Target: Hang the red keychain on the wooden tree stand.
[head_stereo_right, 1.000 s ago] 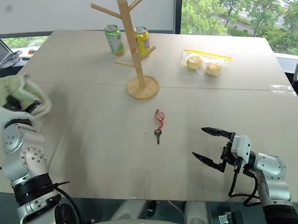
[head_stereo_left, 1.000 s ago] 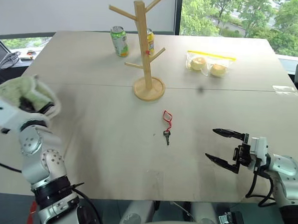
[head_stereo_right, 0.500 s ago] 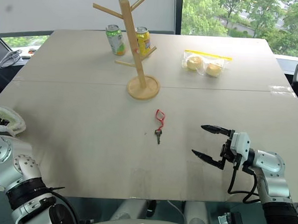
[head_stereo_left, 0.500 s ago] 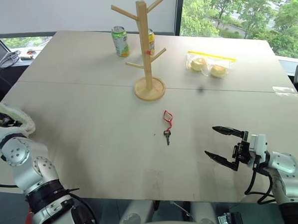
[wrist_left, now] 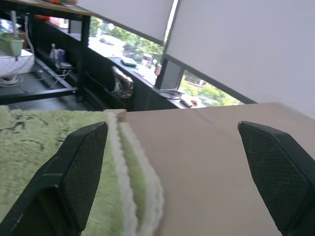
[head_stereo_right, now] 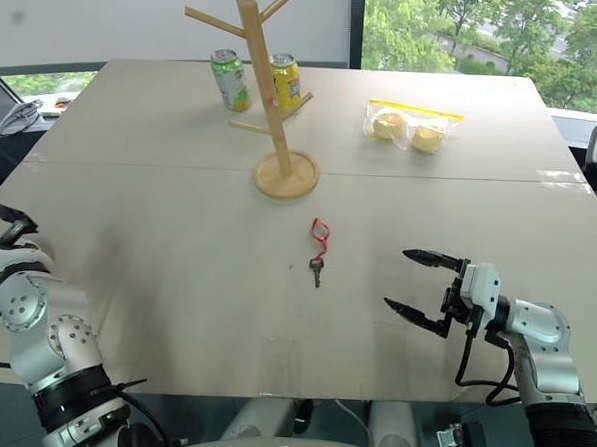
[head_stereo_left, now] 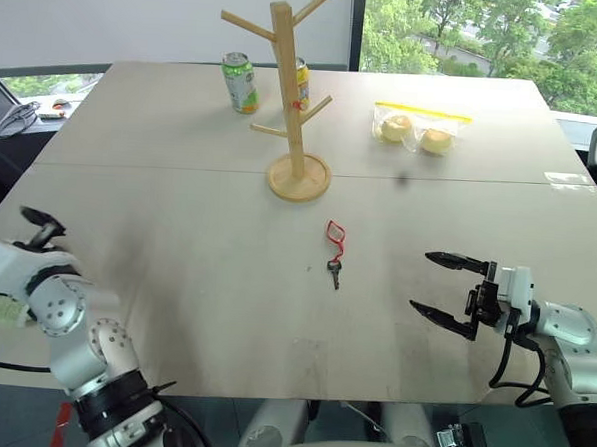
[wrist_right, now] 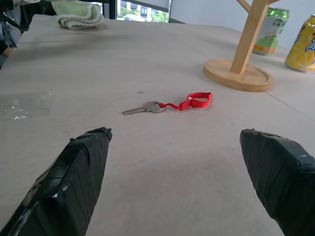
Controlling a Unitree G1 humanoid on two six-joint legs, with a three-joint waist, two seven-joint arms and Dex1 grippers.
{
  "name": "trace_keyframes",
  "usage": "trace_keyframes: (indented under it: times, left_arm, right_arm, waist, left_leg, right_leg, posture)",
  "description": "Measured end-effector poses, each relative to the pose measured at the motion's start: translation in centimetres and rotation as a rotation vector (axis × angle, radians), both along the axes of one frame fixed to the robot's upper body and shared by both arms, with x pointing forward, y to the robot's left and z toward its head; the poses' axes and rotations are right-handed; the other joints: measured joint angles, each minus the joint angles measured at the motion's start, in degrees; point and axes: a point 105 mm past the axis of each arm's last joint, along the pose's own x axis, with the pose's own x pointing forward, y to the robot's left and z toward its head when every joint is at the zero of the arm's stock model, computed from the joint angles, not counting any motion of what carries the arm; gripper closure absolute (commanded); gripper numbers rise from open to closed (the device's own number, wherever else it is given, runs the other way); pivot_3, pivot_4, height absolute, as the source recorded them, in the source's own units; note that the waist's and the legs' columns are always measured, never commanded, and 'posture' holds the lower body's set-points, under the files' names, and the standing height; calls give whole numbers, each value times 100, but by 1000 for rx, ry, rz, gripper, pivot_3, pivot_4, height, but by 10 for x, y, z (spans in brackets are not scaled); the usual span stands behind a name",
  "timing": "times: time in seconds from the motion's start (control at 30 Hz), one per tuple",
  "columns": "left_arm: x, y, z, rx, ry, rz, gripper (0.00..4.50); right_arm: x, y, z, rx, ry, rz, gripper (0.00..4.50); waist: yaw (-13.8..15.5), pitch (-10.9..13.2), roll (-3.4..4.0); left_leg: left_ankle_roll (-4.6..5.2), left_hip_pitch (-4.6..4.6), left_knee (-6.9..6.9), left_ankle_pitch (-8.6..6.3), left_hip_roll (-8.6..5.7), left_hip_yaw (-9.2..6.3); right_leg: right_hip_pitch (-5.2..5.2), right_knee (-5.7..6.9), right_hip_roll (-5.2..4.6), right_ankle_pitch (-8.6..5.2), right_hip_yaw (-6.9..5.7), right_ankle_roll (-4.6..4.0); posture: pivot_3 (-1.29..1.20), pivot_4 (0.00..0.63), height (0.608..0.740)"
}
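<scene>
The red keychain (head_stereo_left: 334,247) lies flat on the table (head_stereo_left: 178,237), near the middle, its loop toward the far side and the small key toward the near side. The wooden tree stand (head_stereo_left: 290,93) stands upright farther back and a little to the left of it, apart from it, with all its pegs free. The keychain is not picked up yet, so the work on it is at its first step, the approach. The right gripper (head_stereo_left: 443,288) hovers to the right of the keychain, pointing toward it, with both fingers wide apart and nothing between them; in the right wrist view the keychain lies straight ahead, between the two fingers but not close. The left gripper (wrist_left: 172,162) is at the far left edge of the table, its fingers also spread and empty, beside a green towel (wrist_left: 59,162). The next move probably calls for the right gripper to go forward and low, and to close on the thin red cord, which lies flat and may slip.
</scene>
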Motion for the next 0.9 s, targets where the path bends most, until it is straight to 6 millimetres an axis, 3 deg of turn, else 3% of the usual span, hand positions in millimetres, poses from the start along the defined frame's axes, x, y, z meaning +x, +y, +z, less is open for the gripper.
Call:
trace_keyframes:
  times: [0.13, 0.2, 0.3, 0.4, 0.5, 0.7, 0.9]
  left_arm:
    - [33, -64, 13, 66, -2, -373, 111]
    - [43, -105, 19, 114, -3, -623, 111]
    - [36, -157, 14, 235, 63, -936, 111]
    - [15, -179, -7, 289, 144, -1121, 111]
    - [-11, -190, -30, 308, 212, -1272, 111]
    - [-35, -186, -36, 410, 206, -1353, 111]
    - [-59, -172, -63, 484, 283, -1401, 111]
  right_arm:
    - [6, 4, 7, 77, 35, -44, 0]
    - [11, 7, 17, 121, 35, -69, 0]
    - [22, 9, 30, 185, 46, -150, 0]
    - [28, 16, 41, 239, 66, -212, 0]
    - [26, 29, 45, 219, 105, -262, 0]
    - [26, 44, 42, 133, 176, -369, 0]
    - [38, 52, 38, -152, 228, -490, 0]
  waist:
    - [13, 0, 0]
    - [-20, 0, 1]
    - [-73, 1, 6]
    - [-96, 1, 10]
    - [-62, 2, 11]
    - [7, 5, 15]
    - [-24, 7, 18]
  left_leg:
    - [0, -1, 2, 0, 0, 2]
    - [0, 0, 1, -1, 2, 8]
    - [3, 7, -12, -9, 13, 28]
    - [-1, -1, -17, -14, 23, 34]
    - [-2, -13, -18, -14, 32, 34]
    - [-2, -20, -17, -15, 86, 111]
    - [10, -26, -28, -22, 106, 167]
  right_leg:
    - [0, 5, 3, 0, 1, -1]
    - [-1, 5, 2, -1, 7, -1]
    - [-10, 2, 6, -1, 29, -5]
    - [-28, 3, 7, 3, 41, -38]
    - [-40, 3, 9, -5, 50, -50]
    - [-22, 1, -4, -14, 36, -39]
    - [-41, -17, -14, -17, 38, -44]
  posture:
    - [0, 150, 740]
    - [0, 150, 740]
    - [0, 150, 740]
    - [0, 150, 740]
    - [0, 150, 740]
    - [0, 150, 740]
    - [0, 150, 740]
